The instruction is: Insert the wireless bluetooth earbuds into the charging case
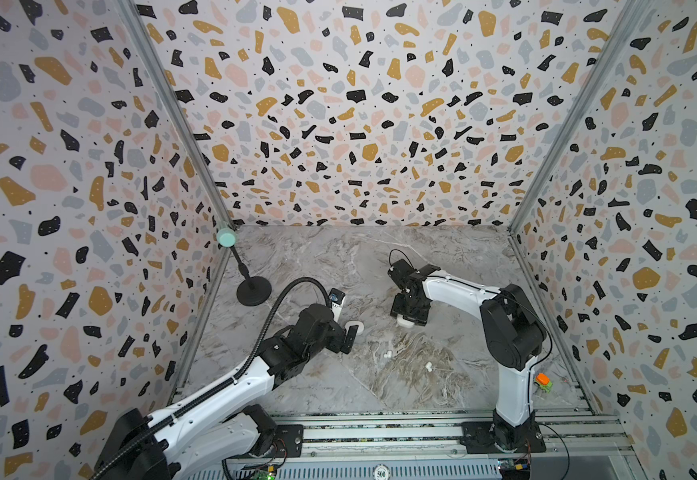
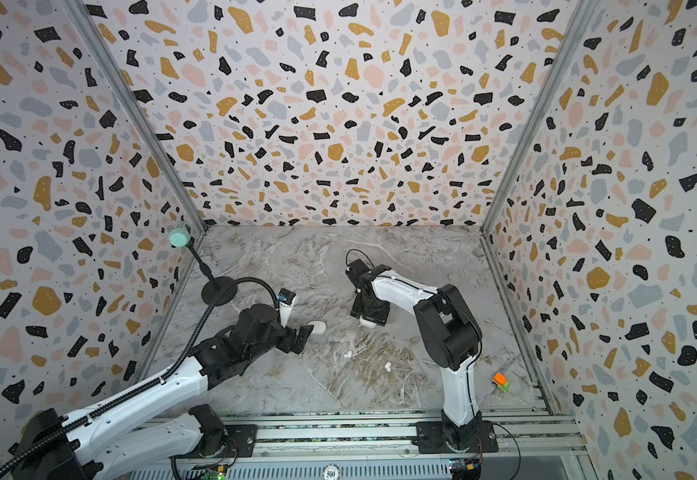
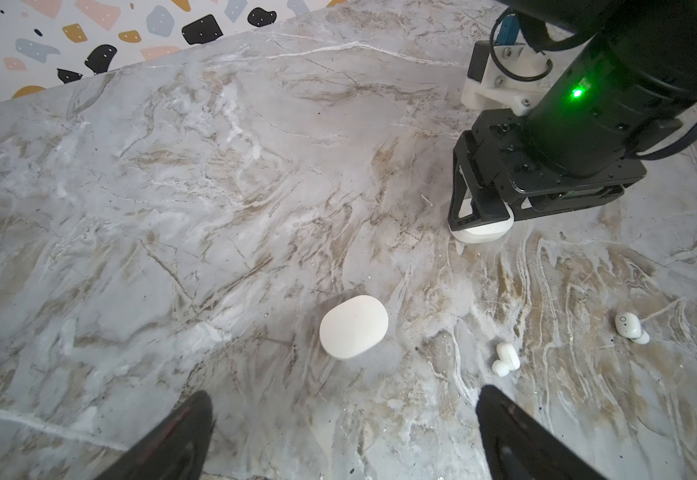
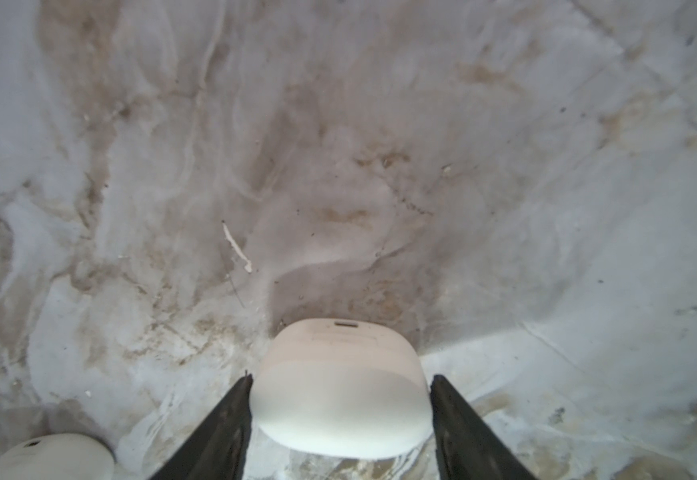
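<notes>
**Step in hand (our judgement):** securing a charging case. No earbud is seated yet.

**Grippers:** The right gripper (image 4: pixel 340 379) points straight down over the held case (image 4: pixel 340 395). Its two fingers press against the case's opposite sides at a middling spread. We cannot tell whether the case rests on the marble table (image 1: pixel 338 257) or sits barely off it. The left gripper (image 3: pixel 344 392) is spread wide and holds nothing. It hovers near the second case (image 3: pixel 353 327), which lies flat and closed.

**Locations, in a top view:** Taken from the held case, the second case (image 1: pixel 355 326) is at nine o'clock. One earbud is at seven o'clock and the other at five o'clock. Both earbuds lie loose on the table, apart from both grippers.

**Next move (our judgement):** A lid must come open before anything goes in. That probably needs one arm to steady the body while the other lifts the lid. The buds are small and smooth, so each pick calls for a narrow, well-centred pinch.

**View differences:**
- Only the right wrist view shows the held case's seam line and a small dark slot on its end, and it shows no earbuds.
- Both top views hide that case almost wholly beneath the gripper.
- Only the left wrist view shows that the seven-o'clock item (image 3: pixel 505 358) is one bud, a body with its tip.
</notes>
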